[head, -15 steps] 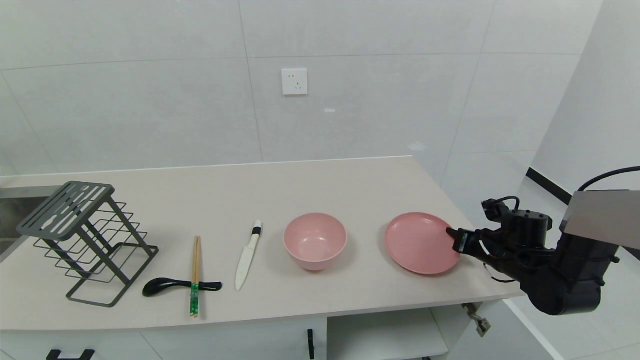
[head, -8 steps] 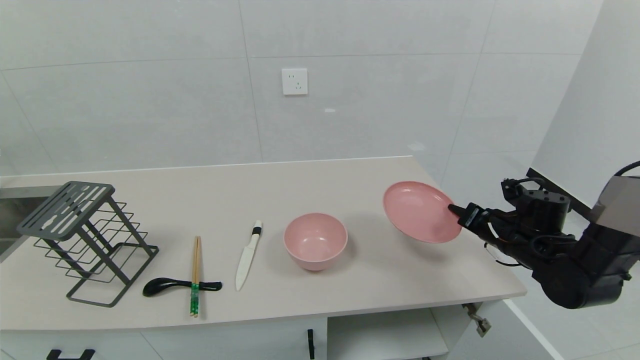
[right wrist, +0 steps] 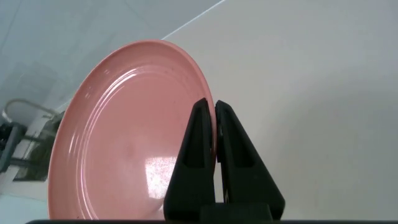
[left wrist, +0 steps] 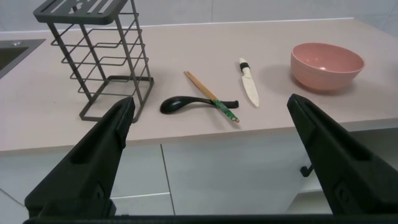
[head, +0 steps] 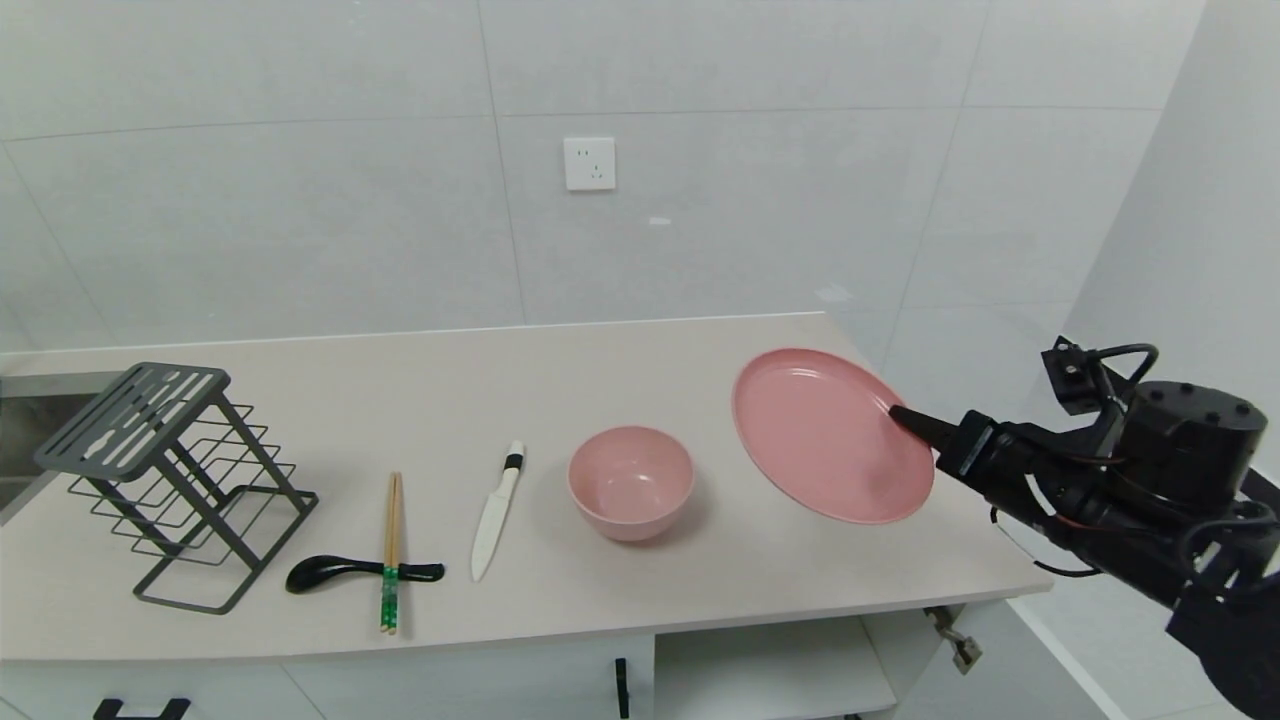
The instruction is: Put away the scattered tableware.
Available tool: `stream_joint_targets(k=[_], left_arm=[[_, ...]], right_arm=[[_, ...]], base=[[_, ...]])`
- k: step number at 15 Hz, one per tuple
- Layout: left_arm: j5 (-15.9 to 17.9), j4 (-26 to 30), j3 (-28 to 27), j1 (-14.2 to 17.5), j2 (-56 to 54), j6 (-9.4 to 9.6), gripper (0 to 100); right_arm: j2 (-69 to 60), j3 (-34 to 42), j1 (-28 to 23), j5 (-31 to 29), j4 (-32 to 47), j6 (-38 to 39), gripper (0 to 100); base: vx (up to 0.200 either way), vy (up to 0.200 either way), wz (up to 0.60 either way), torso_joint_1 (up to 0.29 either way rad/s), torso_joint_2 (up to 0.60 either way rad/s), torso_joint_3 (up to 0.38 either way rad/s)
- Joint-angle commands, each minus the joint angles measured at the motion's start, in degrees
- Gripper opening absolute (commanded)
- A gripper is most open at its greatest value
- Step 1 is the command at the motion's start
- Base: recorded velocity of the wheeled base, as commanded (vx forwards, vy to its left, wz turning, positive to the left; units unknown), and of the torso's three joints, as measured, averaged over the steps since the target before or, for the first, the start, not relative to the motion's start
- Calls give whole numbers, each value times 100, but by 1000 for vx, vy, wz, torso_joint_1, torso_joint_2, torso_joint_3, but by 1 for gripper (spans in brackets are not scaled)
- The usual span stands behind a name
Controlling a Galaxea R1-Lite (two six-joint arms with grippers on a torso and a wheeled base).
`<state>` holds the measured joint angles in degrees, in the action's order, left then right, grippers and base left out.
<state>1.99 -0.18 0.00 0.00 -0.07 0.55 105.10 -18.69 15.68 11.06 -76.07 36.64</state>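
Observation:
My right gripper [head: 903, 417] [right wrist: 210, 111] is shut on the rim of the pink plate [head: 826, 433] [right wrist: 127, 134], holding it tilted in the air above the right end of the counter. A pink bowl [head: 630, 481] [left wrist: 327, 63] sits on the counter left of the plate. Further left lie a white knife [head: 497, 511] [left wrist: 249, 89], a pair of chopsticks [head: 390, 552] [left wrist: 211, 104] and a black spoon [head: 345, 573] [left wrist: 186, 103]. The dark wire rack [head: 172, 470] [left wrist: 98, 53] stands at the left end. My left gripper [left wrist: 211, 134] hangs open in front of the counter, above its edge.
The counter's right edge [head: 1000, 545] lies just under the plate and my right arm. A sink [head: 20, 420] adjoins the rack at far left. Cabinet doors with dark handles [head: 620, 685] run below the counter. A wall socket [head: 589, 163] sits on the tiled back wall.
My right gripper has lifted the pink plate off the counter and tilted it up, carrying it slightly left and higher. Everything else on the counter stayed put.

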Motion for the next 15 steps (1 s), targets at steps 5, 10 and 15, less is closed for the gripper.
stream_joint_targets(k=[5, 10, 15], left_arm=[[-23, -1511, 0, 9, 7, 147, 100], [206, -755, -272, -18, 42, 121, 100], [1278, -219, -1529, -123, 1739, -292, 100]], right_arm=[[-1949, 1465, 322, -288, 40, -1362, 0], [-2274, 1834, 340, -262, 40, -1687, 0], [-2221, 1860, 419, -174, 57, -2241, 0]], base=[[0, 0, 0, 0, 0, 0], [0, 0, 0, 0, 0, 0], [0, 0, 0, 0, 0, 0]])
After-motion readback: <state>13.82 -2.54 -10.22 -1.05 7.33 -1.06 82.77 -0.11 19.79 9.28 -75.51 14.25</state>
